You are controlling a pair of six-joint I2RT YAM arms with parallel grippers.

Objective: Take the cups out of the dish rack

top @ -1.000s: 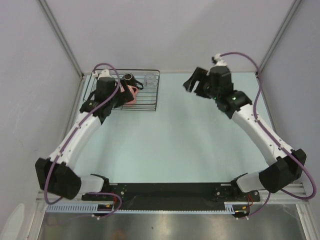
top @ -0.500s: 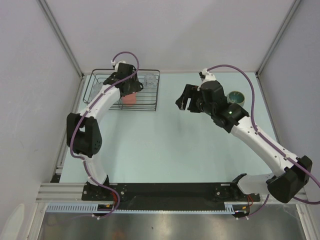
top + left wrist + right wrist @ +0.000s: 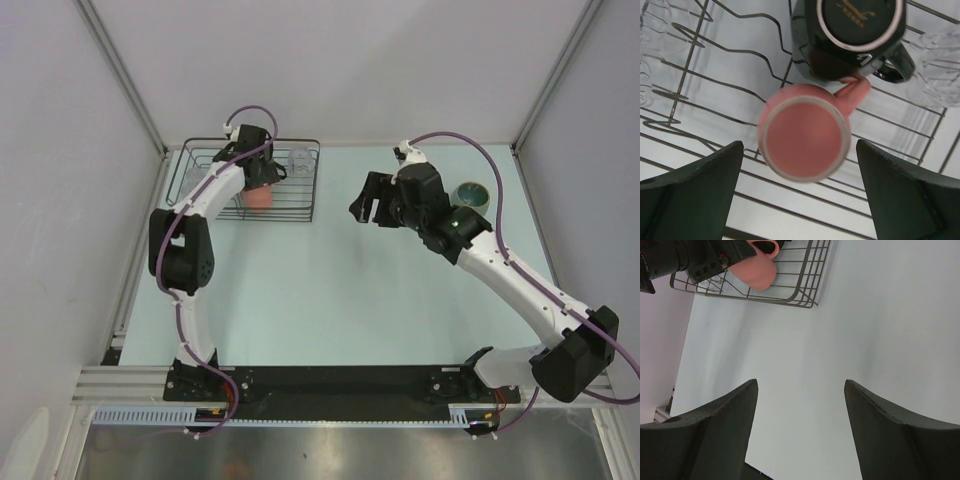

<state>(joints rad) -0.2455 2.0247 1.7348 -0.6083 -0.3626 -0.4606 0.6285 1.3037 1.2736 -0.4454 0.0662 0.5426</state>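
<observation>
Far back on the table (image 3: 330,290), at 10 o'clock from above: black wire dish rack (image 3: 300,205). Inside it, via the left wrist camera: pink cup (image 3: 805,132) at center, handle pointing to 1 o'clock, close against the black mug (image 3: 860,30). Mug at 12 to 1 o'clock of the pink cup, printed base up. Clear glass tumbler (image 3: 935,65) at 2 o'clock, also inside the wires. Outside the rack, at 2 o'clock on the table: green-teal cup (image 3: 471,194), upright.

For the left gripper (image 3: 799,146): spread wide, nothing held, poised over the pink cup, fingers at its 9 and 3 o'clock, both clear of it.

For the right gripper (image 3: 800,382): parted, empty, above bare table, rack at 11 o'clock in its view.
</observation>
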